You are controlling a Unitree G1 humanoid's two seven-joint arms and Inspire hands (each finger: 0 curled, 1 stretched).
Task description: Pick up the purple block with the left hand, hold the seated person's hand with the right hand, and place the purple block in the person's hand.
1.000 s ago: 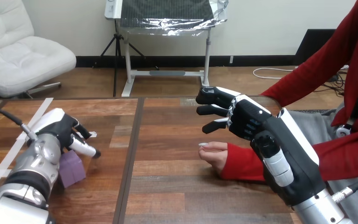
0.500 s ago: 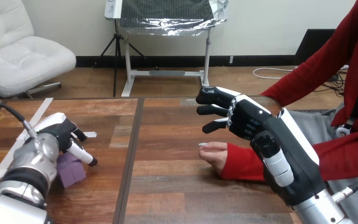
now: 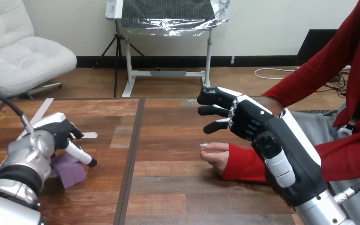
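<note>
- Left hand [image 3: 58,133]: low over the left part of the wooden worktop [image 3: 168,187], at the end of the silver left forearm [image 3: 21,171] that comes in from the lower left corner
- Purple block [image 3: 71,169]: resting on the worktop directly beneath the left hand, its left side hidden behind the wrist; the hand lies across its upper edge, but whether the hand has any hold on the block cannot be told
- Right hand [image 3: 248,122]: raised above the worktop right of centre, back turned up and to the right; its fingers [image 3: 215,97] reach leftward, spread and only slightly bent, holding nothing
- Person's hand [image 3: 214,153]: lying on the worktop just below the right hand's fingers, loosely curled, coming out of a red sleeve [image 3: 248,165] that runs in from the right side
- Right hand and person's hand: one over the other with a visible gap between them, not touching
- Purple block and person's hand: well apart, on opposite sides of the dark seam [image 3: 132,154] that divides the worktop
</note>
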